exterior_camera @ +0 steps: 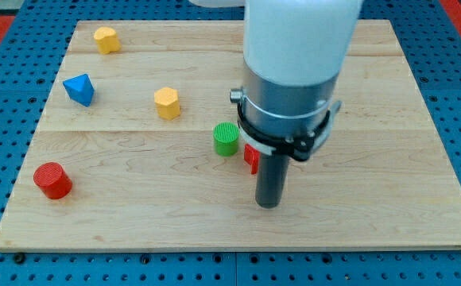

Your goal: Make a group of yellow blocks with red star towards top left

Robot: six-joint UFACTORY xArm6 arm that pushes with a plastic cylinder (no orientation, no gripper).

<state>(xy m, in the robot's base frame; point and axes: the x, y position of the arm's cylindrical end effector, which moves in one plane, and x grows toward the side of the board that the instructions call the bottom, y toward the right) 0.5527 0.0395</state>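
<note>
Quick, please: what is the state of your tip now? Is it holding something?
My tip: a plain rod, so it cannot open, close or hold; it stands just below-right of a red block, mostly hidden behind the arm.

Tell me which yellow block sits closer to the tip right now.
The yellow block mid-board, left of the green cylinder, is closer to my tip. The other yellow block sits far off at the top-left corner.

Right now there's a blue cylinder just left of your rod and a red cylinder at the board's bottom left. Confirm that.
Not quite: in the camera view, the cylinder just left of my rod is green, not blue. The only blue block in sight sits toward the view's upper left. The red cylinder is at the bottom left, as you said.
</note>
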